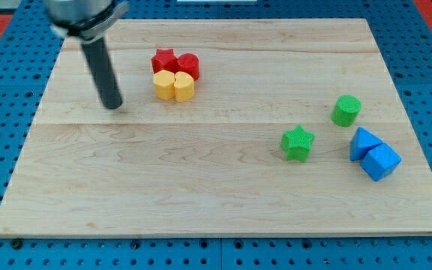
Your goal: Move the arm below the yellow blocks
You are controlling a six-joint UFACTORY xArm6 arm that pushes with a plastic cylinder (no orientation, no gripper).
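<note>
Two yellow blocks sit side by side at the view's upper middle: a yellow block (163, 85) on the left and a yellow rounded block (184, 87) on the right, touching each other. My tip (113, 106) rests on the board to their left and slightly lower, a short gap away from the left yellow block. The dark rod rises from it toward the view's top left.
A red star (164, 59) and a red rounded block (188, 64) touch the yellow blocks from above. A green cylinder (346, 109), a green star (298, 142) and two blue blocks (364, 141) (382, 161) lie at the right. The wooden board (201, 202) sits on a blue pegboard.
</note>
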